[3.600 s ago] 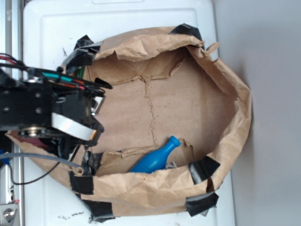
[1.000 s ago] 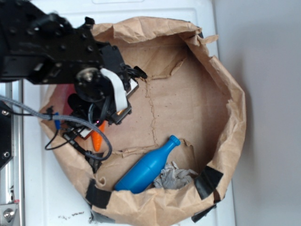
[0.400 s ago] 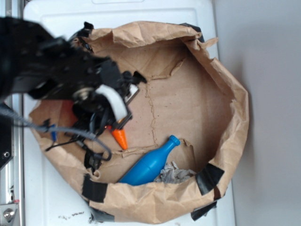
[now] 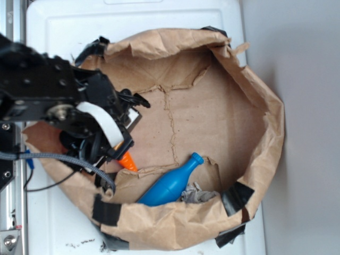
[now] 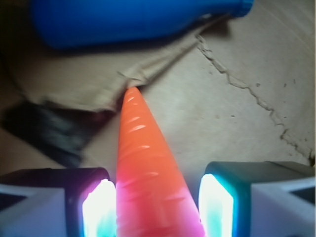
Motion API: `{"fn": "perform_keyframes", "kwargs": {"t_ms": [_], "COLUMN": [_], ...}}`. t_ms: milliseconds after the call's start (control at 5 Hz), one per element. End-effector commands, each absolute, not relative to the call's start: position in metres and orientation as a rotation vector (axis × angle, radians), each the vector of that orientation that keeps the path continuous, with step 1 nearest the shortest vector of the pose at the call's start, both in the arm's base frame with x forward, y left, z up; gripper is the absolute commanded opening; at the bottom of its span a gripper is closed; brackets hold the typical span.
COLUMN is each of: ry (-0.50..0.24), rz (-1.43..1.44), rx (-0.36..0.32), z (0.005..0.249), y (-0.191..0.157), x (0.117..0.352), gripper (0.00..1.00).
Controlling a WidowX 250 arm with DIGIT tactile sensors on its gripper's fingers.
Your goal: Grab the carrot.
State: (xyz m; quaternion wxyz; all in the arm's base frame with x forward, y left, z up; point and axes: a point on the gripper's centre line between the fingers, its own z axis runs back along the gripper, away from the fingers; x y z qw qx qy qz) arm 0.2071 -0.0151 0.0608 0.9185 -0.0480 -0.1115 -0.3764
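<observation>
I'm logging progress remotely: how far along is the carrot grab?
Done: the gripper has reached the carrot, which sits between its fingers. In hand: closing; contact on the left side, a small gap seemingly remains on the right. Left: a firm clamp and lift, clear of the blue bottle.

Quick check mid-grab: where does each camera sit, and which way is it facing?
Exterior: overhead, looking down into the paper bag; shows the black arm and gripper at left.
Wrist: between the fingers, looking along the carrot toward the bag floor.
Shared: the carrot, the blue bottle, the gripper.
</observation>
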Motion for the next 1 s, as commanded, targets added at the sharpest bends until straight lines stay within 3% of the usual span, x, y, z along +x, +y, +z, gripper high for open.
{"fn": "perform_keyframes", "kwargs": {"t_ms": [0,400,800], "ry": [-0.282,-0.313,-0.362], "rz": [-0.604,-0.508,-0.399], "rx": [-0.113,-0.109,-0.187], "z": [0.094,0.105,0.158], "y": [-0.015,-0.015,-0.006], "x": [0.249,0.255,0.266], "gripper": [0.0,0.0,0.0]}}
